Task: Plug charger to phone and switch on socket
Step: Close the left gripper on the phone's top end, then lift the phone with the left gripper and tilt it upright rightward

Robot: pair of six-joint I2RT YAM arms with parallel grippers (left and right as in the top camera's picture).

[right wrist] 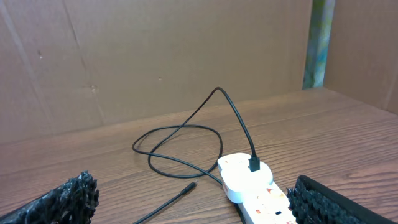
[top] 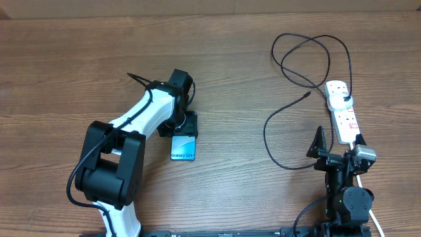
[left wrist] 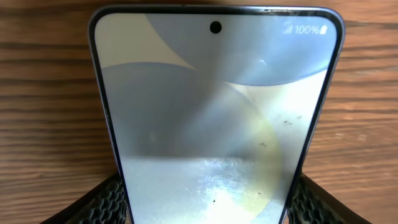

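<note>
Left hand (top: 186, 126) pinches the Galaxy phone (top: 183, 147) by its side edges. Right hand (top: 339, 147) is spread wide near the power strip (top: 344, 110).

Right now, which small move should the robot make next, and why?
Probably move the left hand with the phone toward the charger's loose connector tip. The left hand seems to hold the phone, the white plug head sits in the socket, and that tip lies free on the table, apart from the phone.
</note>
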